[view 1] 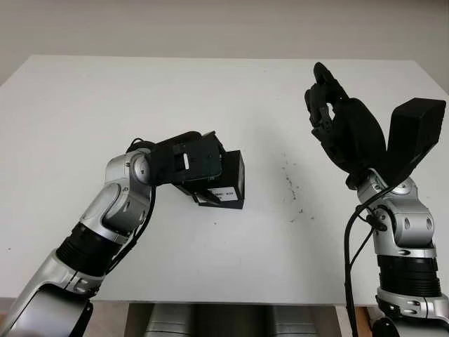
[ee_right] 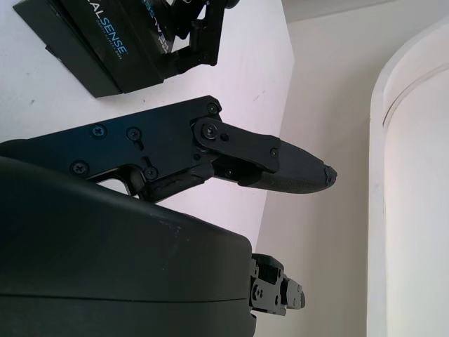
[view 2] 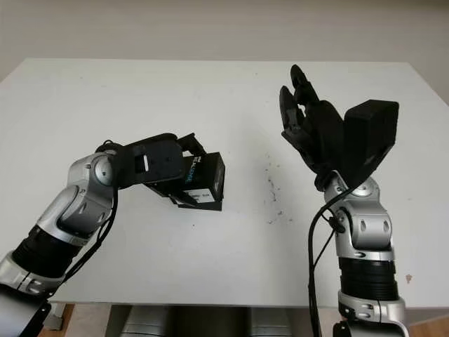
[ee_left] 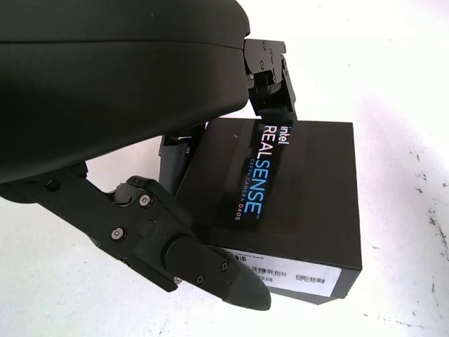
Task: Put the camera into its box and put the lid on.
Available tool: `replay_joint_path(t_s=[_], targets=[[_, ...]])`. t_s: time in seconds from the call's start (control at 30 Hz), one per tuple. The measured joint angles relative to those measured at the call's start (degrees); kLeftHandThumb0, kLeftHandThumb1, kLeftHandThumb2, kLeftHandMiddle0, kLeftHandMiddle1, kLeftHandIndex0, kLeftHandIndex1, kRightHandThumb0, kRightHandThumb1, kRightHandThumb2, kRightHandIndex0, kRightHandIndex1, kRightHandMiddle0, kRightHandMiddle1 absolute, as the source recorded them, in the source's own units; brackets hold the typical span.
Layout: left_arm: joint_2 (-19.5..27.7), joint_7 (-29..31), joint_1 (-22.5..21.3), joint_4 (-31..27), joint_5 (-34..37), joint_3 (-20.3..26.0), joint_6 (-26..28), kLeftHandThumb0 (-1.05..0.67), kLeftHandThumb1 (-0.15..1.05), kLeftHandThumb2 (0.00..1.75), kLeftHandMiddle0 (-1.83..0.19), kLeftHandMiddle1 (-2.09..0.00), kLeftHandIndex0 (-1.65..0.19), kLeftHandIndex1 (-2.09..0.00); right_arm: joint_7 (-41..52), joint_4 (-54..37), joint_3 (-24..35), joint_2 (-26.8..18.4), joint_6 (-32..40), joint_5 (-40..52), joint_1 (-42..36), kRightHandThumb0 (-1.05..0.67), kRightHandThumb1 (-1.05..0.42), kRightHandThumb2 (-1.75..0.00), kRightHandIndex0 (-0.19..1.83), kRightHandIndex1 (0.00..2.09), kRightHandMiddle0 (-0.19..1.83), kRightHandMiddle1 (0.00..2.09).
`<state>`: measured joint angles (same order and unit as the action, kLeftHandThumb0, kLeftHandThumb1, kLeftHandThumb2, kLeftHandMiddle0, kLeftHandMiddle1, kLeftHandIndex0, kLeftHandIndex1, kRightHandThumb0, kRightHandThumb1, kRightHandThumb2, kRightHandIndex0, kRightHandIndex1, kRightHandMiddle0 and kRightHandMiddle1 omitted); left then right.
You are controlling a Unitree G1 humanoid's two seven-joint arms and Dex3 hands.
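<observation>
A black box (view 1: pixel 228 184) printed "Intel RealSense" lies closed, its lid on, on the white table (view 1: pixel 210 98) a little left of the middle. My left hand (view 1: pixel 188 163) reaches over the box's left part. In the left wrist view its fingers (ee_left: pixel 270 77) touch the box's (ee_left: pixel 302 189) far edge and its thumb (ee_left: pixel 210 270) lies against the near edge, so the hand is shut on the box. My right hand (view 1: pixel 337 119) is open and raised in the air over the table's right side, well clear of the box. The right wrist view catches the box (ee_right: pixel 91 49) from afar.
A few dark specks (view 1: pixel 291 186) mark the table between the box and my right arm. A black cable (view 1: pixel 349 239) hangs along the right forearm. The table's front edge (view 1: pixel 231 302) runs beneath both arms.
</observation>
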<state>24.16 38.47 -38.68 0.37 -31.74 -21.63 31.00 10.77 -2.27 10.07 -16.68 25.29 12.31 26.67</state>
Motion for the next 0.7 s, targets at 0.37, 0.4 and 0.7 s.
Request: replay_joint_path(t_s=[0.37,0.4,0.7], targets=[[-0.8,1.0,-0.4,0.0,0.5,0.0,1.8,-0.28,1.05,0.24,-0.41,-1.87,-0.28,-1.95,0.8,0.6,-0.3,0.4,-0.5,0.1,0.0,-0.64,-1.05,-0.64,-0.16,0.04,-0.13,0.04],[-0.8,1.1,-0.5,-0.1,0.6,0.0,1.9,-0.28,1.05,0.24,-0.40,-1.87,-0.27,-1.95,1.0,0.7,-0.3,0.4,-0.5,0.1,0.0,-0.64,-1.05,-0.64,-0.15,0.04,-0.14,0.04],[-0.6,2.3,-2.1,-0.8,0.4,-0.6,3.5,-0.31,1.05,0.25,-0.38,-1.85,-0.25,-1.96,2.3,2.1,-0.3,0.7,-2.0,0.3,0.0,-0.64,-1.05,-0.67,-0.17,0.04,-0.17,0.03]])
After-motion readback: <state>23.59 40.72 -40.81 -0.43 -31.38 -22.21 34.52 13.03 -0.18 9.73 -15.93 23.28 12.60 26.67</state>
